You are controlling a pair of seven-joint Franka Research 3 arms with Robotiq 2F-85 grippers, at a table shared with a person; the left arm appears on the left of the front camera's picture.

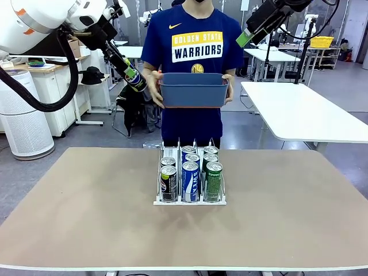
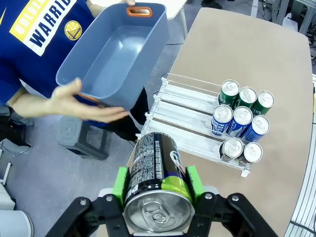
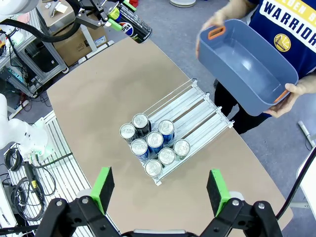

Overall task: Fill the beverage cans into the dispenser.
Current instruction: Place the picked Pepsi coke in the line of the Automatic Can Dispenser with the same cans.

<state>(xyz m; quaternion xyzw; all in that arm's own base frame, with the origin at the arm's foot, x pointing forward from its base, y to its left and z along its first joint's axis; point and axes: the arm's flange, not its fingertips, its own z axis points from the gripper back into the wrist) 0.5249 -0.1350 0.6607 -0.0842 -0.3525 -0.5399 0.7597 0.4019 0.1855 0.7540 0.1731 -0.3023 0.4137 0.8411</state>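
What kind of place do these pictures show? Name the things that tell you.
Probably a robotics lab or workshop: white worktables on a grey floor, a yellow crate on shelving behind, and bundled cables beside the table.

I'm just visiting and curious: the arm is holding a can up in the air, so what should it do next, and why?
Probably carry the black can, clamped in the left tool, down to the dispenser and into the black lane. That lane holds two cans, the blue and green lanes three each, and the person's tub looks empty.

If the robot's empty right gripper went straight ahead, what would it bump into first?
Probably the beverage cans in the dispenser; the open right gripper points roughly at them, though depth is unclear.
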